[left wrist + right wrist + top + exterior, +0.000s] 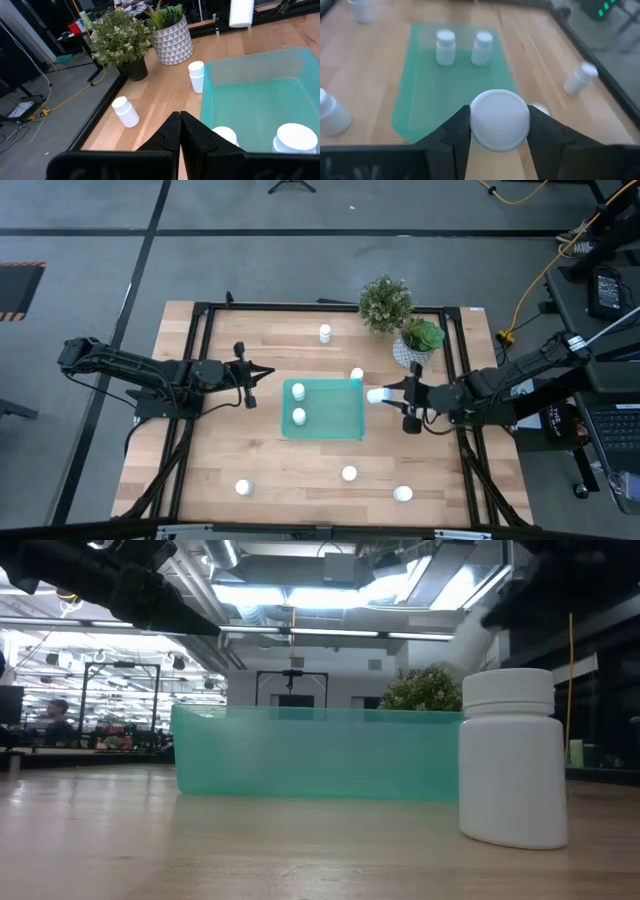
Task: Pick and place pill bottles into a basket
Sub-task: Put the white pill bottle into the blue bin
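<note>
Leftmost, left gripper (262,373) with fingers pressed together, empty, just outside the teal basket's (340,427) left wall. Inside the basket, on the side nearest that gripper, two pill bottles (298,391) standing side by side. Further right, right gripper (394,393) clamped on a white pill bottle (375,395) just off the basket's right wall, another bottle (357,374) beside its tips. Loose bottles (349,474) scattered on the wooden table (200,460).

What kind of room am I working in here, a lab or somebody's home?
Most likely a lab or industrial workshop, not a home. The low view shows exposed ceiling ducts and strip lights and a large open hall with workstations behind the table. The high view shows a grey concrete floor with trailing yellow cable.
</note>
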Robot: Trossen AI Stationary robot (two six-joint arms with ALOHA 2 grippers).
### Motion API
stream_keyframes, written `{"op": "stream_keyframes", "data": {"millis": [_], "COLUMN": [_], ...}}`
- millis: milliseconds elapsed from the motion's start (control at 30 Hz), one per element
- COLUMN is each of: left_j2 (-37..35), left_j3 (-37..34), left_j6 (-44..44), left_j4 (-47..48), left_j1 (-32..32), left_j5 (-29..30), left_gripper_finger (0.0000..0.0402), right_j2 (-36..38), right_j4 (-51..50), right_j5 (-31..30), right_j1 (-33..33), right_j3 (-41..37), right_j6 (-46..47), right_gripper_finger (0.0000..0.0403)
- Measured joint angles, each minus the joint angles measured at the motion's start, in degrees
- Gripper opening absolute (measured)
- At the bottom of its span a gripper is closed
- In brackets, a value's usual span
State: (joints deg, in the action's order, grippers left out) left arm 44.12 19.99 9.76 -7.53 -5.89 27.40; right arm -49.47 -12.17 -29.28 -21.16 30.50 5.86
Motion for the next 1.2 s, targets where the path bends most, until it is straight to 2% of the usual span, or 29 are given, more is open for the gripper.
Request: {"op": "stream_keyframes", "data": {"millis": [233, 433, 700, 833, 1033, 1200], "left_j2": [0.02, 0.02, 0.02, 0.02, 0.02, 0.02], "left_j3": [0.00, 0.00, 0.00, 0.00, 0.00, 0.00], "left_j6": [0.00, 0.00, 0.00, 0.00, -1.41, -2.09], "left_j4": [0.00, 0.00, 0.02, 0.02, 0.02, 0.04], "left_j1": [0.00, 0.01, 0.02, 0.00, 0.01, 0.00], "left_j5": [0.00, 0.00, -0.02, -0.02, -0.03, -0.07], "left_gripper_finger": [0.0010, 0.0004, 0.0006, 0.0007, 0.0002, 0.0007], "right_j2": [-3.36, -10.91, -22.63, -27.15, -34.31, -39.66], "right_j4": [7.65, 19.37, 28.05, 25.69, 17.45, 7.90], "right_j5": [8.20, 16.52, 17.41, 17.98, 25.93, 26.40], "right_j1": [6.57, 10.95, 14.31, 16.24, 19.38, 20.59], "right_j3": [0.00, 0.00, 0.32, 4.44, 14.26, 21.53], "right_j6": [-7.31, -12.45, -14.10, -14.61, -15.15, -18.49], "right_gripper_finger": [0.0152, 0.0152, 0.0152, 0.0152, 0.0152, 0.0152]}}
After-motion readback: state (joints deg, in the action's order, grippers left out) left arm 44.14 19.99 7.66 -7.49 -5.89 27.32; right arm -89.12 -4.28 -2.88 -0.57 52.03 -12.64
